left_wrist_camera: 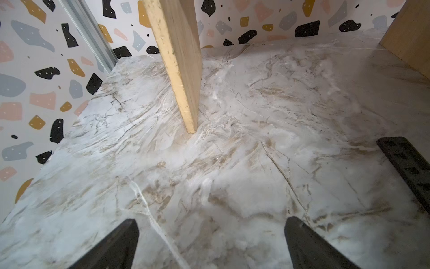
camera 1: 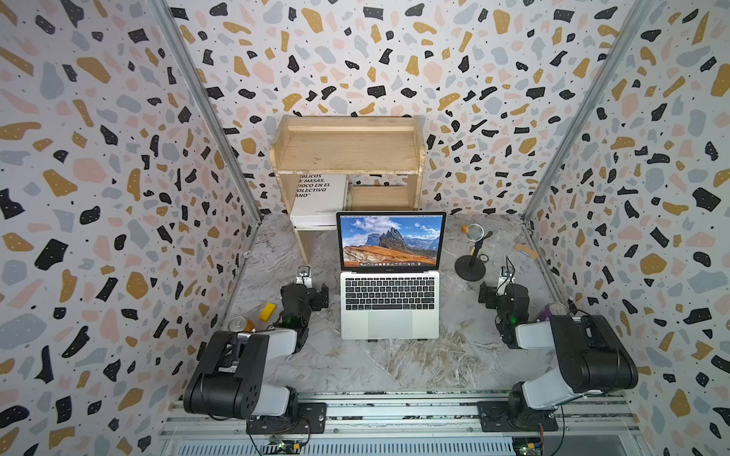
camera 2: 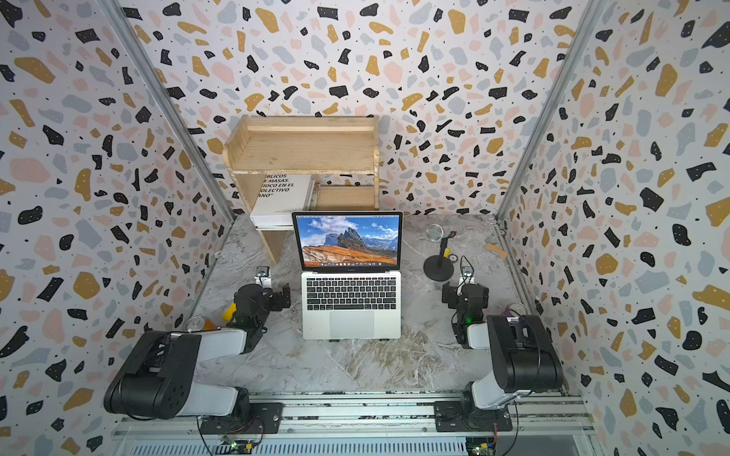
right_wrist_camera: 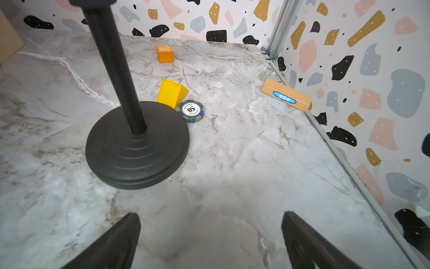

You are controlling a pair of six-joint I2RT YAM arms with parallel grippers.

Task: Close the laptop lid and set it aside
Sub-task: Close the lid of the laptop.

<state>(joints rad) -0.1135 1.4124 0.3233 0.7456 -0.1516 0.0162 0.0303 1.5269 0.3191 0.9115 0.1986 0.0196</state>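
I read the laptop [camera 1: 390, 306] at the middle of the surface [camera 1: 395, 367], with its base square to the front edge. The base is thin and silver, with black keys and a large trackpad on the side nearest the front edge. The laptop lid [camera 1: 391, 241] stands open, raised on the side toward the rear edge. Its black-bordered display is lit and shows a mountain picture under a blue sky. Behind it, at the rear edge, a wooden shelf [camera 1: 347, 146] holds a white book [camera 1: 318, 197]. The left tool [left_wrist_camera: 209, 223] has its jaws spread wide and holds nothing; it sits over bare surface left of the laptop. The right tool [right_wrist_camera: 210, 216] is likewise wide and unloaded, right of the laptop and near the microphone stand [right_wrist_camera: 137, 144]. Both tools are apart from the laptop.
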